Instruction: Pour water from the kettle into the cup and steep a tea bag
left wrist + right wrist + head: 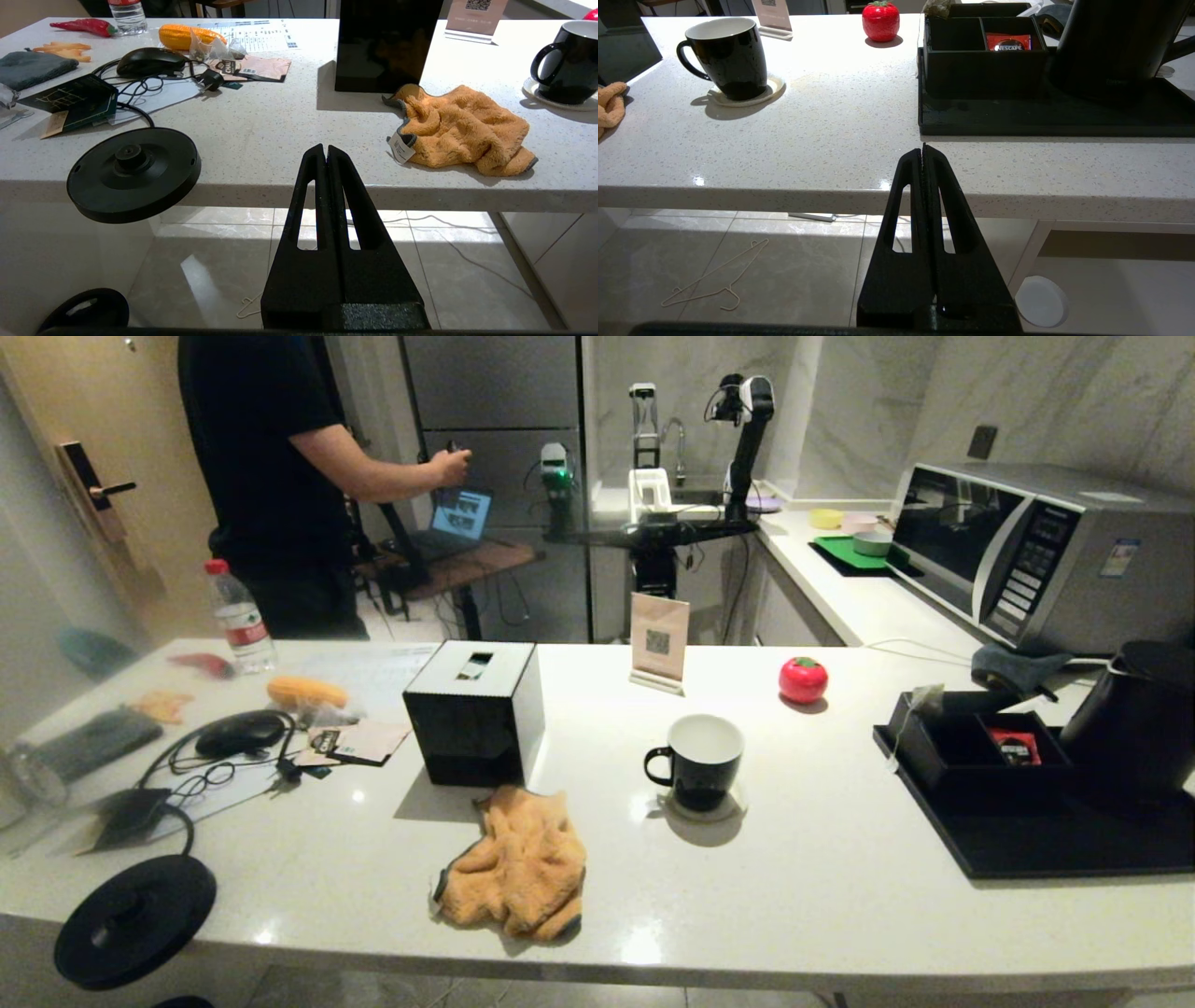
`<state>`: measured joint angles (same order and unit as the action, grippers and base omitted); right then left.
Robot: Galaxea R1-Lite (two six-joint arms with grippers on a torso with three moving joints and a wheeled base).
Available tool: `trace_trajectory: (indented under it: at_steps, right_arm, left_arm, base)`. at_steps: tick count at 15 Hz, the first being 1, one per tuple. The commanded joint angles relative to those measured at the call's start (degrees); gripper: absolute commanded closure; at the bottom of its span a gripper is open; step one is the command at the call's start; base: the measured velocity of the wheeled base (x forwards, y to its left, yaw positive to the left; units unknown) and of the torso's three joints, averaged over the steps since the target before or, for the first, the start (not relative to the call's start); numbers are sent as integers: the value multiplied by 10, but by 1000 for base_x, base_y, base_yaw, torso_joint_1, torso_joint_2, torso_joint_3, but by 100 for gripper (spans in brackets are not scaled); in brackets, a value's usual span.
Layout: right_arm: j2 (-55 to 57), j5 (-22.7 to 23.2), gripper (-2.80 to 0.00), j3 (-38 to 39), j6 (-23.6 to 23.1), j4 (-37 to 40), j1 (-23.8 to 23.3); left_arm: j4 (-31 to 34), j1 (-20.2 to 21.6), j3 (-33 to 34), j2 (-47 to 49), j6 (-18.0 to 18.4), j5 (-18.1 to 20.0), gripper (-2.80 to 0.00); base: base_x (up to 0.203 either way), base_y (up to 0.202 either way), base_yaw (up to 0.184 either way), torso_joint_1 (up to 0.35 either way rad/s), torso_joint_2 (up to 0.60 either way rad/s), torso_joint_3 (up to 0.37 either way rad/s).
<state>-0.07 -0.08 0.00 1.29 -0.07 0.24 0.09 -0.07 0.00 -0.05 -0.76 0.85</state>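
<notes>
The kettle (1134, 719) is sitting on the black tray (1046, 845) at the far right, with the cup (698, 763) resting on a coaster mid-counter and a tea bag (924, 700) draping over the black box (971, 747) beside the kettle. Both the left gripper (325, 151) and right gripper (923, 151) are waiting above counter height, just out past the counter's near edge, fingers pressed together, empty. That heavy kettle could be tipping or spilling if grabbed off-centre.

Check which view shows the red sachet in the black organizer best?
Right wrist view: the red sachet lies in the organizer's right-hand compartment beside the kettle, label readable. Head view shows it only as a small red patch in the same compartment. Left wrist view doesn't show it at all.
</notes>
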Motion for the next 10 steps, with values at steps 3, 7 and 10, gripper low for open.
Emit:
trace_trajectory:
  at_steps: [3,7,10]
  right_arm:
    - [1,0,0,0,0,0,0]
    - [1,-1,0,0,2,0,0]
    - [1,0,0,0,0,-1,0]
  left_arm:
    - [0,0,0,0,0,0,0]
    - [0,0,0,0,0,-1,0]
    - [0,0,0,0,0,-1,0]
  base:
    - [0,0,0,0,0,0]
    - [0,0,0,0,0,0]
    - [0,0,0,0,0,0]
